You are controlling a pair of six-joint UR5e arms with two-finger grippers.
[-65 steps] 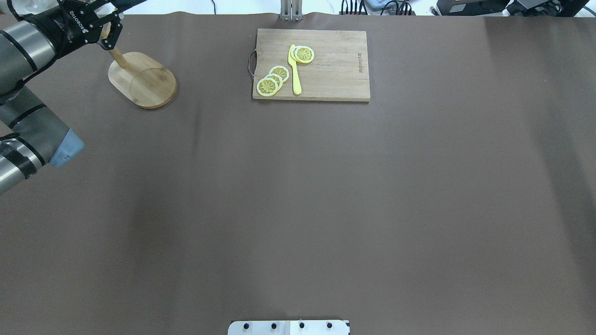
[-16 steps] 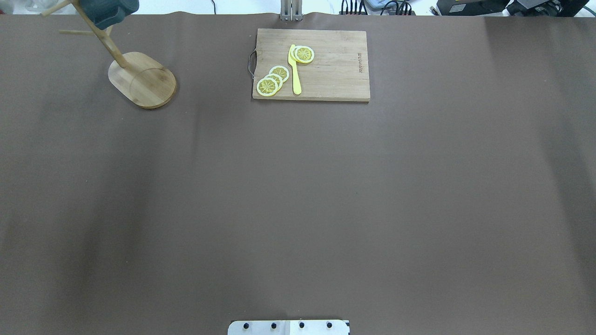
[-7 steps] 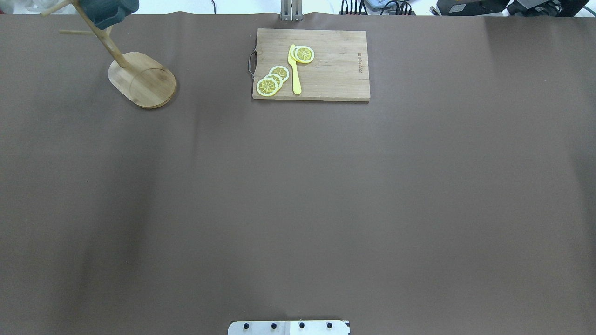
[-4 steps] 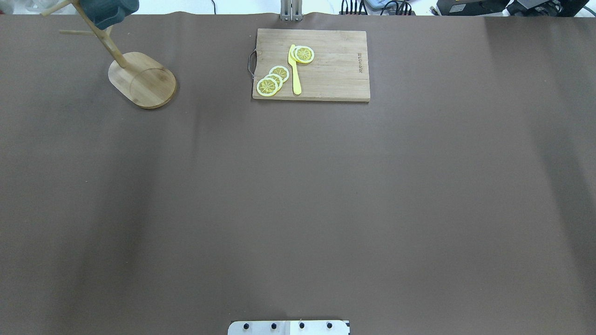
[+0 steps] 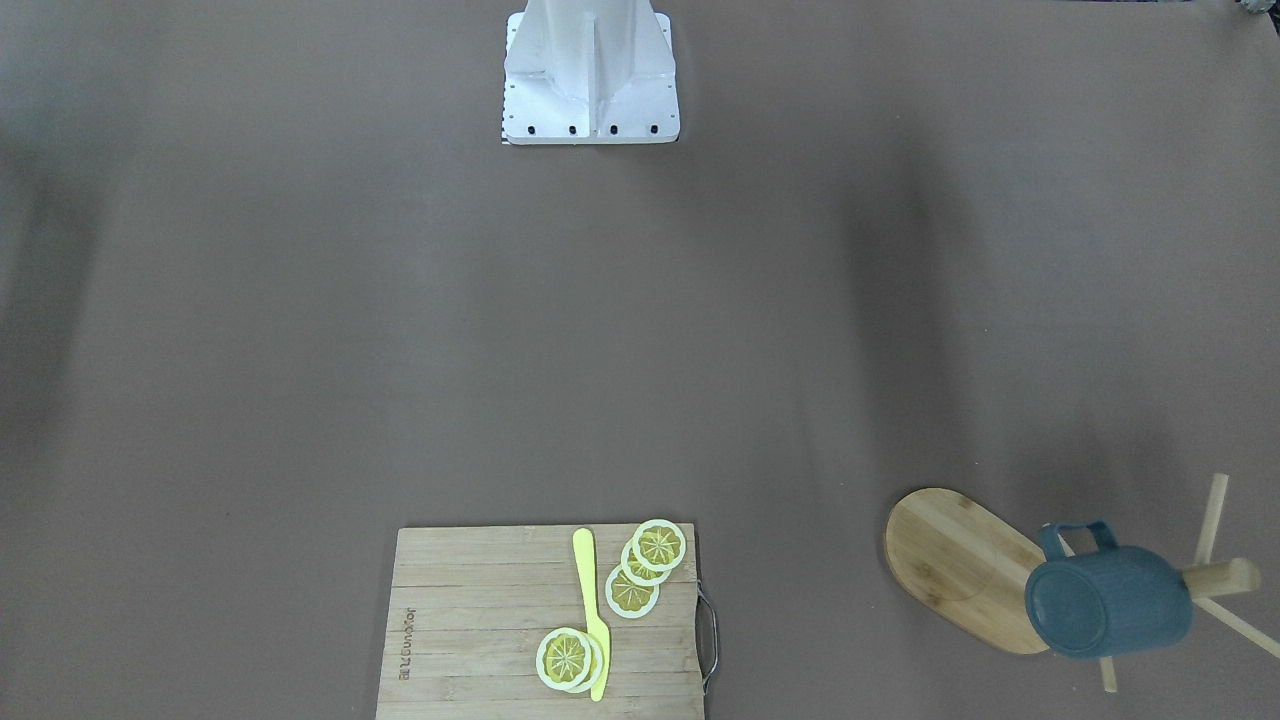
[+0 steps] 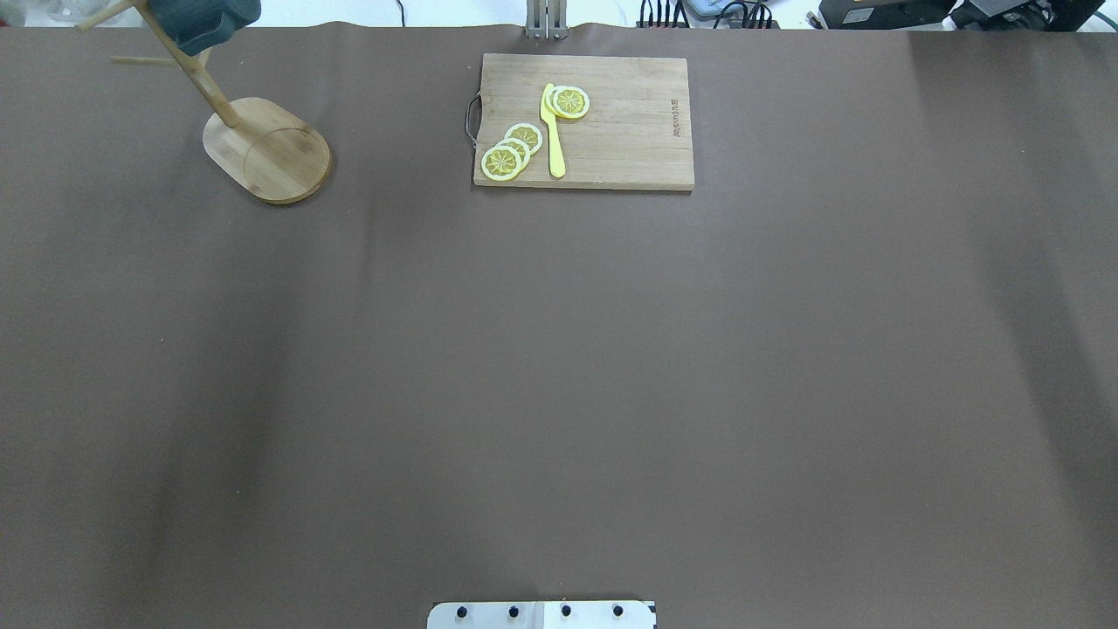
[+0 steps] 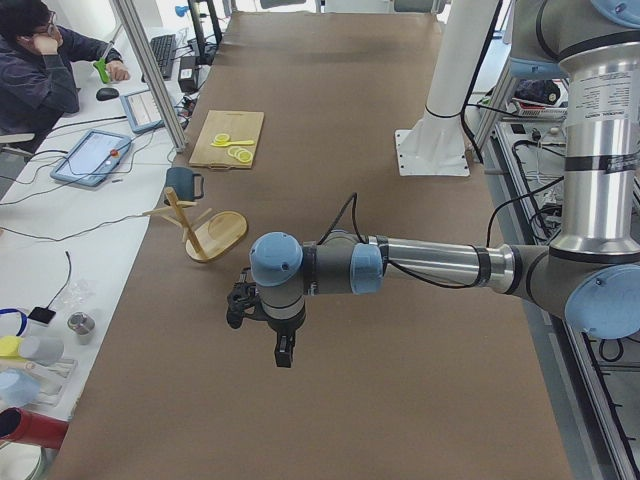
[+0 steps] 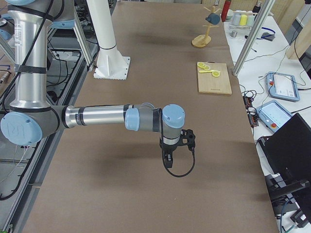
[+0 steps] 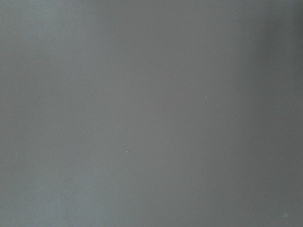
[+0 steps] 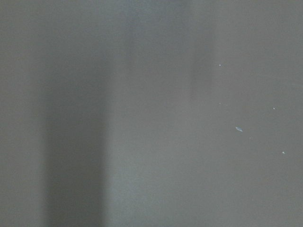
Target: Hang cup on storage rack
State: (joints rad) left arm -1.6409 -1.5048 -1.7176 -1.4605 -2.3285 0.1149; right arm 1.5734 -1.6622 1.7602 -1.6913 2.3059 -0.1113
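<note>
The blue-grey cup (image 5: 1108, 602) hangs by its handle on a peg of the wooden storage rack (image 5: 958, 566), bottom outward. It also shows in the overhead view (image 6: 206, 17) at the far left, above the rack's oval base (image 6: 271, 154). No gripper touches it. My left gripper (image 7: 283, 352) shows only in the exterior left view, pointing down over bare table, well short of the rack (image 7: 215, 232). My right gripper (image 8: 167, 161) shows only in the exterior right view, far from the rack (image 8: 200, 41). I cannot tell whether either is open or shut. Both wrist views show only table.
A rectangular bamboo cutting board (image 6: 583, 122) with lemon slices (image 6: 511, 150) and a yellow knife (image 6: 553, 131) lies at the table's far middle. The robot's white base (image 5: 590, 72) stands at the near edge. An operator (image 7: 45, 70) sits beyond the table.
About nine seconds ago my left arm was at the rack in the overhead view; now it is out of that view. The cup and rack have not moved in the last two seconds.
</note>
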